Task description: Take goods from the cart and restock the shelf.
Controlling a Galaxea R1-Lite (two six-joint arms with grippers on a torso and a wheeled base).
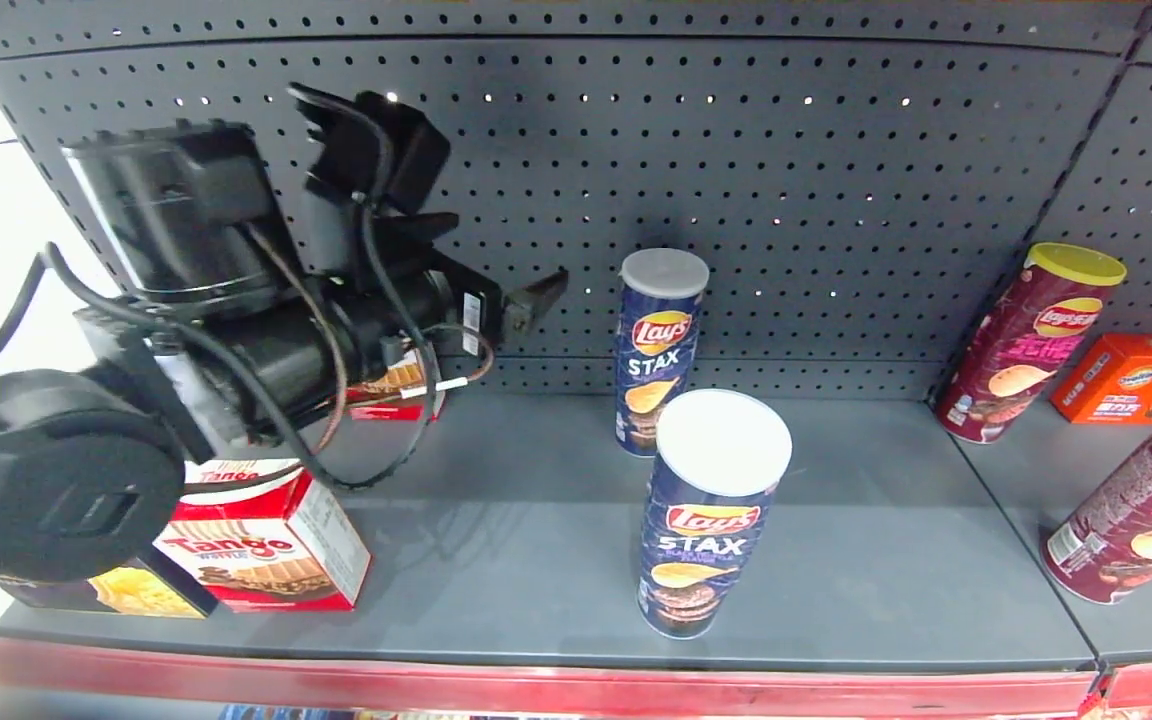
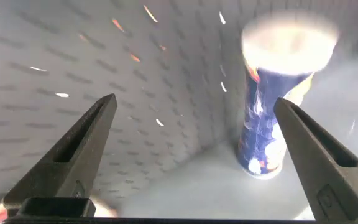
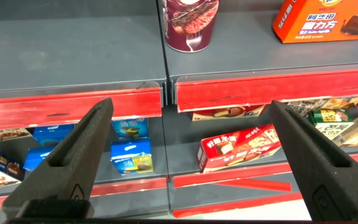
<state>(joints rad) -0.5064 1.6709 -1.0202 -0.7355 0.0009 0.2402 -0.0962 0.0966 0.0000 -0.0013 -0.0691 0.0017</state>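
Left arm [image 1: 236, 330] hides part of a wafer box [image 1: 266, 545] and most of a second box [image 1: 391, 385]; left gripper [image 2: 194, 102] gapes empty over the shelf [image 1: 496, 560]. Front can [image 1: 706, 520] and rear can [image 1: 658, 350], both blue, stand upright mid-shelf, apart; a maroon can [image 1: 1146, 510] is cut off at right. Right gripper [image 3: 191, 104] is spread too, facing lower shelves [image 3: 229, 93].

Light pricks through the dark grey pegboard wall [image 1: 836, 200] behind the red-edged grey shelf [image 1: 496, 560].
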